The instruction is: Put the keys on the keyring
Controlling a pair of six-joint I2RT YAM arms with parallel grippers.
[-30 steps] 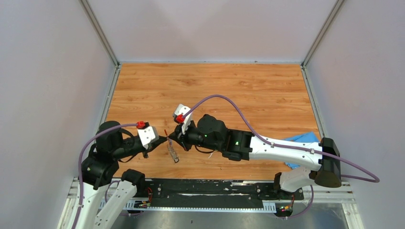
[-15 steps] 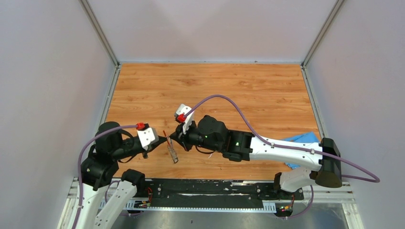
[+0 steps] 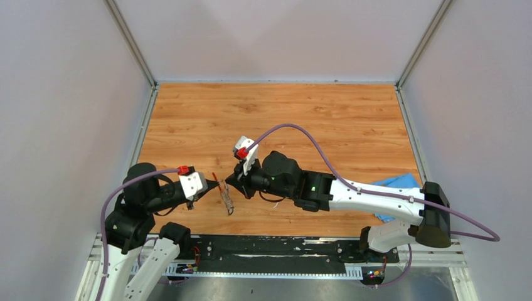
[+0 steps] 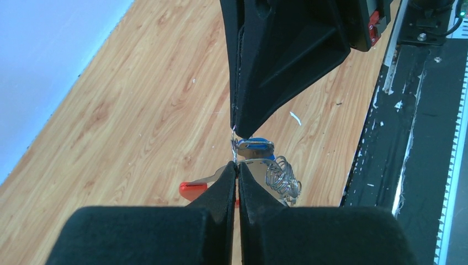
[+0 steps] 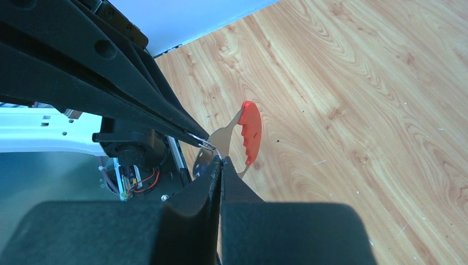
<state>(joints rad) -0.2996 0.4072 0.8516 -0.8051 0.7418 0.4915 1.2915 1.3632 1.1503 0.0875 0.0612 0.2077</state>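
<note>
Left end effector (image 4: 237,168) and right end effector (image 5: 221,161) pinch the keyring (image 3: 226,200).

Smooth wood grain is shown on the table (image 3: 326,119); shiny wire metal and glossy red plastic on the keyring (image 4: 280,178).
</note>
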